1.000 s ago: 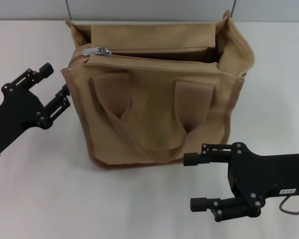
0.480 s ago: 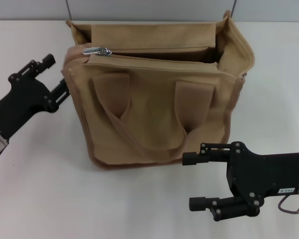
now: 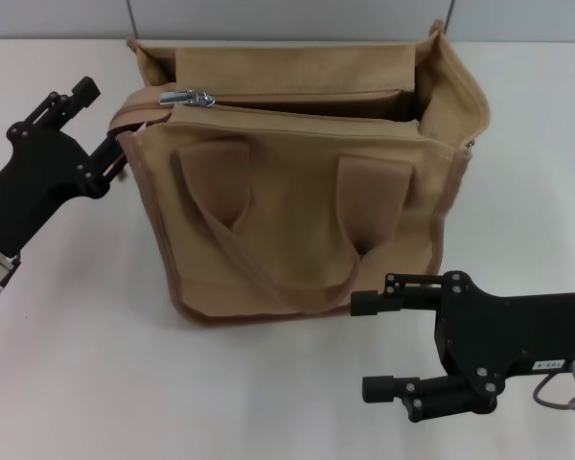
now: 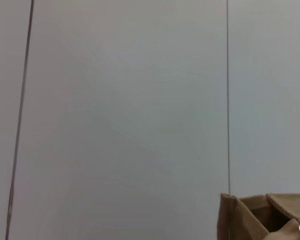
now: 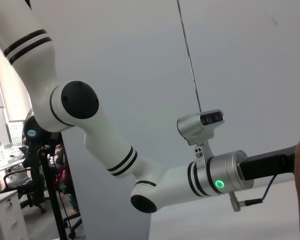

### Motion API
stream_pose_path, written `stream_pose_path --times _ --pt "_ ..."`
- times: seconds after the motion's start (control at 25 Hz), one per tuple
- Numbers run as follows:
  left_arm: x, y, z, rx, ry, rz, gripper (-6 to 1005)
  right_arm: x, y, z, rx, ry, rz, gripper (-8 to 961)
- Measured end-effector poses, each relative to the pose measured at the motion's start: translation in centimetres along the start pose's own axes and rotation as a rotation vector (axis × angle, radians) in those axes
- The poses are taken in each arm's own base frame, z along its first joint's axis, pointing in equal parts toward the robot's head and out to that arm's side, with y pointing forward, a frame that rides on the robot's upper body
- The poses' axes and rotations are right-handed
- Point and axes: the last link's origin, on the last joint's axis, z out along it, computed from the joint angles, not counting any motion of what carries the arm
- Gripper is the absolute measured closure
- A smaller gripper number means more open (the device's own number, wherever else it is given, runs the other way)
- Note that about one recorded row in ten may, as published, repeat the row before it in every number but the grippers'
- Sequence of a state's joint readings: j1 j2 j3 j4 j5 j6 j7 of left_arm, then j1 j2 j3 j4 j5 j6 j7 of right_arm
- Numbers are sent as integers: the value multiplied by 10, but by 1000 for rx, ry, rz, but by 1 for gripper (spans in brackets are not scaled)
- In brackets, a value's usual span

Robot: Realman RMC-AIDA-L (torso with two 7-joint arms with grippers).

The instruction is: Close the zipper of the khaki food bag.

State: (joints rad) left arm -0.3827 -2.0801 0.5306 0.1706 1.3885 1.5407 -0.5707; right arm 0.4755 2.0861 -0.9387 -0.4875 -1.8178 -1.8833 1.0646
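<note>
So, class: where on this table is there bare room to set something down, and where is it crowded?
Bare table lies in front of the khaki food bag, between the two arms, and to the bag's right. It is crowded at the bag's left wall, where the left end effector sits close, and near the right end effector at the bag's front right.

Zipper (image 3: 187,98) slider at khaki food bag's (image 3: 307,230) left end — table (image 3: 77,383) beneath.

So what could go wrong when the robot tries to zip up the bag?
The left gripper is at the soft corner of the khaki food bag, not on the small silver slider of the zipper. It might grab fabric instead. Nothing holds the bag, since the right gripper hangs open in front of it, so a pull might drag or tip the bag.
</note>
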Motion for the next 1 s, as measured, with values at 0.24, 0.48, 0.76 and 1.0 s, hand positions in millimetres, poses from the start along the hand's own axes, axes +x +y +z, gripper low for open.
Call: stream_pose_path --times 0.24,0.48,0.76,1.0 --pt "-1 4 3 -7 4 -11 391 1 0 0 1 -3 6 182" --pt "2 11 7 -37 37 39 395 0 0 1 -6 -5 4 182" --pt "13 17 11 -77 116 70 636 -1 1 0 -9 -6 4 183" --pt "23 20 29 -133 165 82 895 -4 3 -1 -21 -30 2 184"
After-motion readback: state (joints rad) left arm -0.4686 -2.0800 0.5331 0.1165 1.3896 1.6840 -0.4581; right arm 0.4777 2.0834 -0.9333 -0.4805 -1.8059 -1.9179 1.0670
